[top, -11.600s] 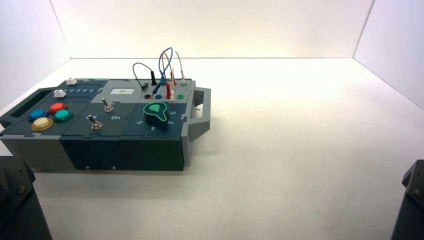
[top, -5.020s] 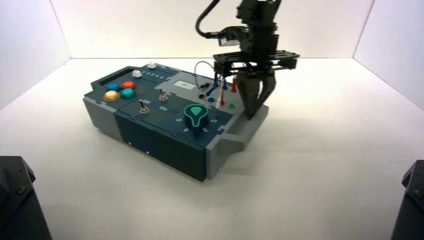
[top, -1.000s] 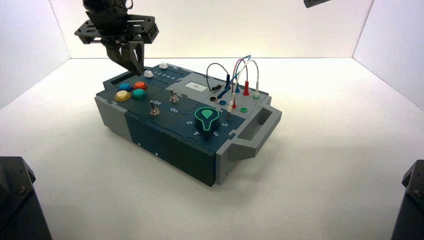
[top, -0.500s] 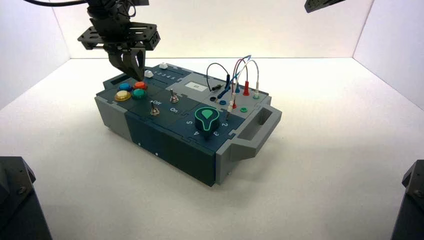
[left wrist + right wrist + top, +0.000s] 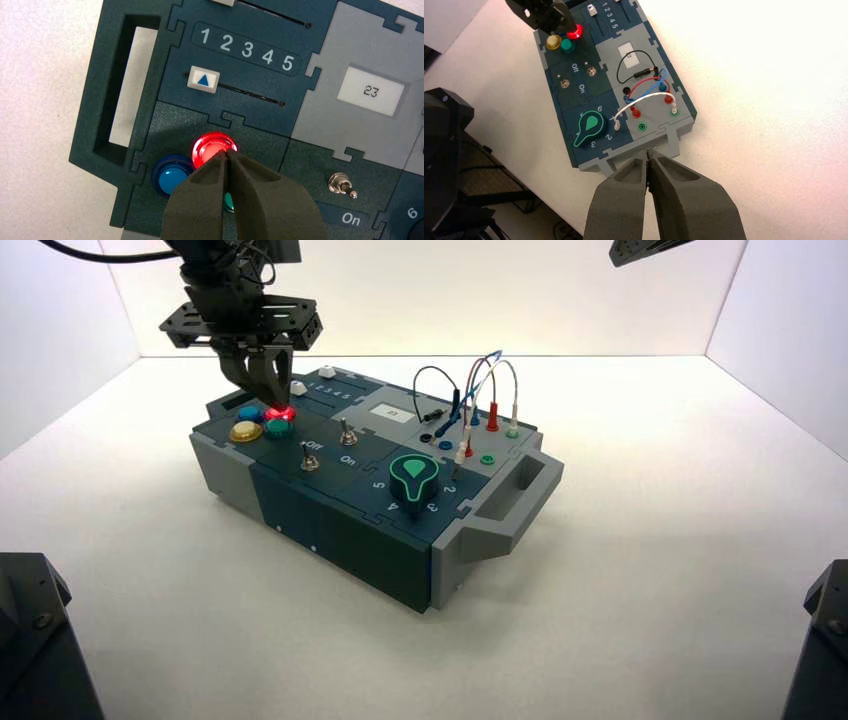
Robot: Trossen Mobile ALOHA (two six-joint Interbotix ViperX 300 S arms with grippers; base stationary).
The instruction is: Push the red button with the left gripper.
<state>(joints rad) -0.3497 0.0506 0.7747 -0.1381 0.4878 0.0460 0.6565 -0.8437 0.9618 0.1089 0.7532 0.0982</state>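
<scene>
Jaws closed to a point, the left gripper presses the glowing red button near the box's far left corner, beside the blue button. Right gripper, jaws closed, hangs high above the bare white surface.

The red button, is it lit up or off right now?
Lit: the red button glows bright in all three views, with the left gripper, fingers shut, on its edge.
</scene>
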